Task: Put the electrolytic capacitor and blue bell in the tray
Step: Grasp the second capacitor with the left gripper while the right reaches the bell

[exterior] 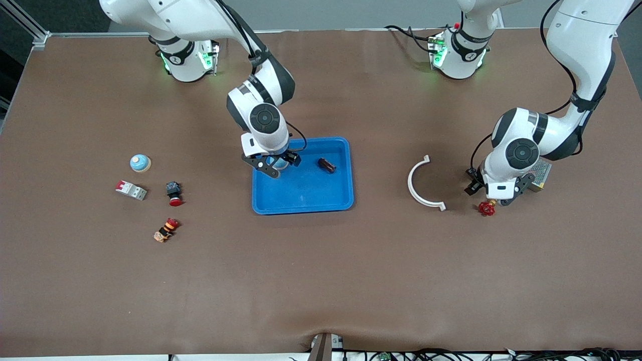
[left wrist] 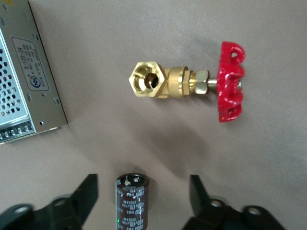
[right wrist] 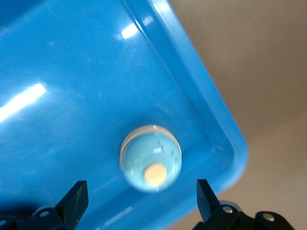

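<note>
Front view read as a dial. Tray (exterior: pixel 302 199): blue, at table centre. Blue bell (right wrist: pixel 151 164): set on the tray floor at the ten o'clock corner, between the widely spread fingers (right wrist: pixel 76 194) of the right gripper (exterior: pixel 279 165), untouched by them. Dark capacitor (exterior: pixel 326 165): laid in the tray at one o'clock. Left gripper (left wrist: pixel 143 181): held low at three o'clock from the tray, fingers spread wide around a second capacitor (left wrist: pixel 131 201) lying on the table, contact not seen. Brass valve (exterior: pixel 486 207) with red handwheel: on the table at the left gripper's six o'clock. Second bell (exterior: pixel 140 163): on the table at nine o'clock from the tray.
</note>
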Controlling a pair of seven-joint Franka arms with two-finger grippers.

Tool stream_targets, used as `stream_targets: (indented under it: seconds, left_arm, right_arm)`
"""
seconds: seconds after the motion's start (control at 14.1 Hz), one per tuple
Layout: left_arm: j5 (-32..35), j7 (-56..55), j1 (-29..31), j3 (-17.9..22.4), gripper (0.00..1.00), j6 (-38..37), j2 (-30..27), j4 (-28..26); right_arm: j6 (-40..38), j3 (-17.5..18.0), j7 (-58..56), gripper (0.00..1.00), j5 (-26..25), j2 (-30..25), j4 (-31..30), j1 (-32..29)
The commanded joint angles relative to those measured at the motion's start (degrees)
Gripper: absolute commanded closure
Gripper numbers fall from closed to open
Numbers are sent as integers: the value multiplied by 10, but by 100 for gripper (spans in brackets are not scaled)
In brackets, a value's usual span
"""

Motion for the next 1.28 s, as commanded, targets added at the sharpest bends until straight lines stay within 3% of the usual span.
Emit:
stream_targets:
  seconds: [0.0,0.14,0.21,0.36,0.43,0.5,0.57,0.78,1.07,1.21]
  left_arm:
    - [9,1,10,-8,40,8,-7,-14]
    - [9,1,9,-8,71,8,-2,-12]
    - [10,1,7,-8,80,8,0,-9]
    - [10,1,4,-8,74,8,11,0]
    - [10,1,4,-8,75,8,14,2]
    - [10,1,4,-8,83,8,15,2]
    - [10,1,4,-8,97,8,15,3]
    - [10,0,0,-9,100,8,21,10]
    - [5,-11,-2,-42,100,-10,4,44]
    - [0,-13,-3,-65,100,-60,6,90]
  right_arm:
    - [-119,-1,-9,0,10,-29,67,-43]
    - [-186,-4,-93,0,2,-61,75,-73]
    - [-213,-6,-174,0,0,-83,66,-105]
    - [-238,-6,-315,0,0,-143,26,-181]
    - [-241,-6,-345,0,0,-166,8,-220]
    - [-255,-6,-364,0,-1,-179,2,-252]
    - [-272,-7,-402,0,-3,-188,0,-271]
    - [-272,-7,-483,0,-40,-230,-42,-329]
    - [-188,-7,-598,0,-56,-286,-146,-412]
    - [-127,-7,-650,0,-64,-292,-195,-456]
